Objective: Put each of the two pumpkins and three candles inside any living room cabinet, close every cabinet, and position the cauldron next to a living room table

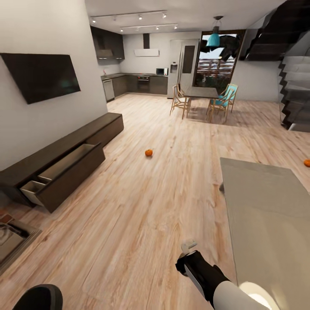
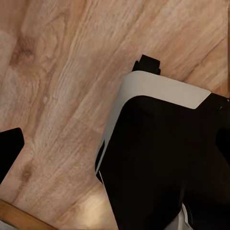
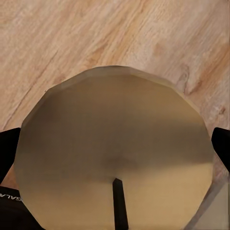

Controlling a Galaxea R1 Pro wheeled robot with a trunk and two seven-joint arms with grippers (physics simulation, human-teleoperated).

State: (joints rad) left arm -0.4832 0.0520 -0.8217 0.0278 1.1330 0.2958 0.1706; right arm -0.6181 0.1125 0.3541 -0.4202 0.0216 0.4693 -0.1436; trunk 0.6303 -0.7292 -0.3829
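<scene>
Wall TV (image 1: pixel 41 75) at ten o'clock, dark, mounted tilted on white wall. Wood floor (image 1: pixel 142 206) runs through the whole room, pale planks. Kitchen units (image 1: pixel 133 84) at twelve o'clock far back, dark fronts, microwave (image 1: pixel 162 71) on counter, range hood (image 1: pixel 146 51) above. Tall fridge (image 1: pixel 183 64) just right of the counter. Dining table (image 1: pixel 201 92) at one o'clock, dark top, wooden chairs (image 1: pixel 180 101) around it, two teal chairs (image 1: pixel 227 98) on its right side. Teal pendant lamp (image 1: pixel 213 38) hangs above the table. Staircase (image 1: pixel 292 77) at two o'clock, dark steps, glass side. Track lights (image 1: pixel 129 17) on ceiling.
</scene>
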